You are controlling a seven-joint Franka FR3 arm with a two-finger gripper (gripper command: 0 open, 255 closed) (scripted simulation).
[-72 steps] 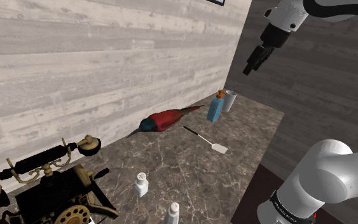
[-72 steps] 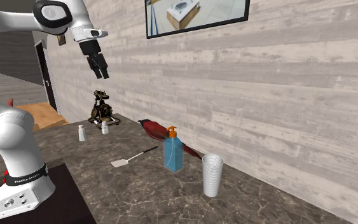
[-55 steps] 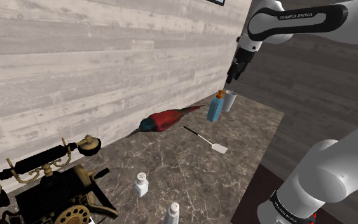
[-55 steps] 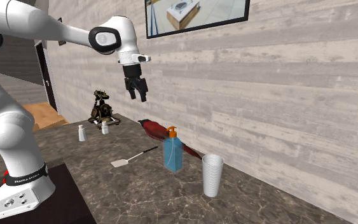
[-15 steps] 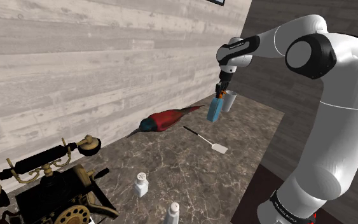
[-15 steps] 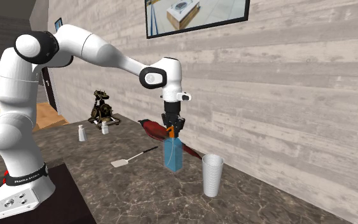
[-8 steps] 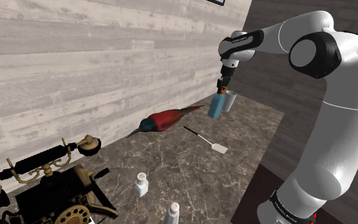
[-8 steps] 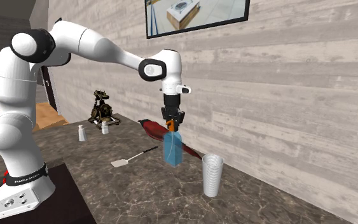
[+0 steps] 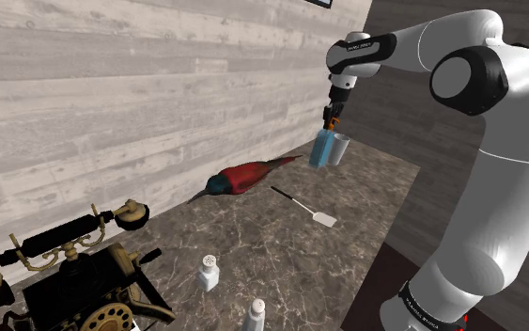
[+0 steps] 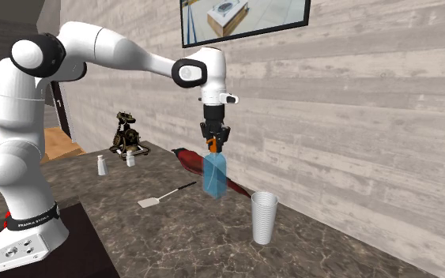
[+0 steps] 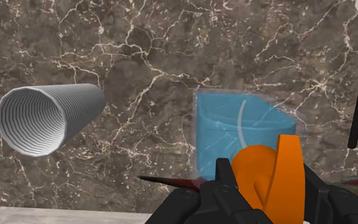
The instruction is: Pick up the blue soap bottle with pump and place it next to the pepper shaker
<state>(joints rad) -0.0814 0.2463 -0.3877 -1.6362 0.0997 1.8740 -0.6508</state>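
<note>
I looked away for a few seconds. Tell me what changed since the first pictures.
The gripper came down from high above, closed on the blue soap bottle at its orange pump and lifted it off the counter. The cup, red bird, spatula and shakers stayed put.

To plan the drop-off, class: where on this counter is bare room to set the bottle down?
Bare dark marble counter lies between the white-bladed spatula and the two small white shakers beside the black antique telephone. Crowded: the far corner, with the red bird figure, white ribbed cup and the blue pump bottle held in the claw.
</note>
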